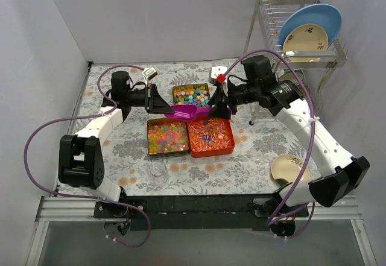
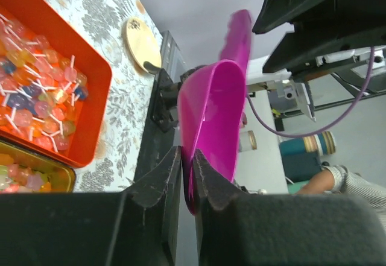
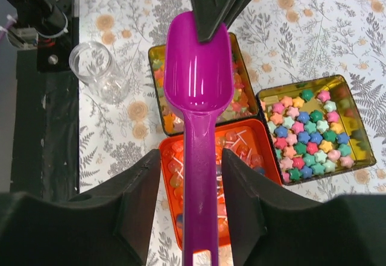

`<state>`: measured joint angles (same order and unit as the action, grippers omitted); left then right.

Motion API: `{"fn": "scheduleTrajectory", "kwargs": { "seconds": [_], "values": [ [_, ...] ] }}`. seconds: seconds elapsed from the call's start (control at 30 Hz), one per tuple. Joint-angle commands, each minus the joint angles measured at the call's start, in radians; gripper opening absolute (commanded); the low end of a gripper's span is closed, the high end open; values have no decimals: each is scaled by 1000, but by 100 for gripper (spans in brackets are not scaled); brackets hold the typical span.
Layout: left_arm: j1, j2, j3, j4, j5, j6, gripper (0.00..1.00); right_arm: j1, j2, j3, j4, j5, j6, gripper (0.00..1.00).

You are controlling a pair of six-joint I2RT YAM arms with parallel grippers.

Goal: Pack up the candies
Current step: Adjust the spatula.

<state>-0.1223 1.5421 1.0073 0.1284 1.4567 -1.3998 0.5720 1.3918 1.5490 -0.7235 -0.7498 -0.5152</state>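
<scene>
A purple scoop (image 1: 188, 110) hangs empty over the tins, between the two grippers. My left gripper (image 1: 170, 105) is shut on the rim of its bowl (image 2: 214, 115). My right gripper (image 1: 216, 108) is open, and the scoop's handle (image 3: 199, 175) lies between its fingers with a gap on each side. Pastel star candies (image 1: 192, 95) fill a gold tin (image 3: 265, 100) at the back. Clear-wrapped candies on sticks (image 1: 210, 134) fill an orange tin (image 3: 166, 157), and they also show in the left wrist view (image 2: 42, 97). Multicoloured lumps (image 1: 167, 136) fill a second gold tin.
An empty glass jar (image 1: 158, 168) stands in front of the tins and also shows in the right wrist view (image 3: 99, 73). A small beige dish (image 1: 289, 168) sits at the front right. A dish rack with plates (image 1: 298, 28) stands at the back right.
</scene>
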Motion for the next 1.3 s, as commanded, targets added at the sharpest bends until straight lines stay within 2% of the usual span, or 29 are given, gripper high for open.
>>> {"fn": "scheduleTrajectory", "kwargs": {
  "seconds": [0.0,0.27,0.3,0.67,1.23,1.27],
  "values": [
    [-5,-23,82,-223,-68,219,0,8,-65,17,-65,58,-97,59],
    [-5,-54,111,-297,-108,317,0,8,18,81,-172,20,-127,59],
    [-5,-57,120,-306,-105,332,0,6,24,85,-175,11,-132,62],
    [-5,-82,117,-323,-88,344,0,8,59,28,-102,24,-125,63],
    [-5,-57,120,-283,-41,295,0,9,78,-24,-27,-10,-91,54],
    [-5,-56,122,-280,-39,291,0,11,78,-24,-25,-11,-91,51]
  ]
}}
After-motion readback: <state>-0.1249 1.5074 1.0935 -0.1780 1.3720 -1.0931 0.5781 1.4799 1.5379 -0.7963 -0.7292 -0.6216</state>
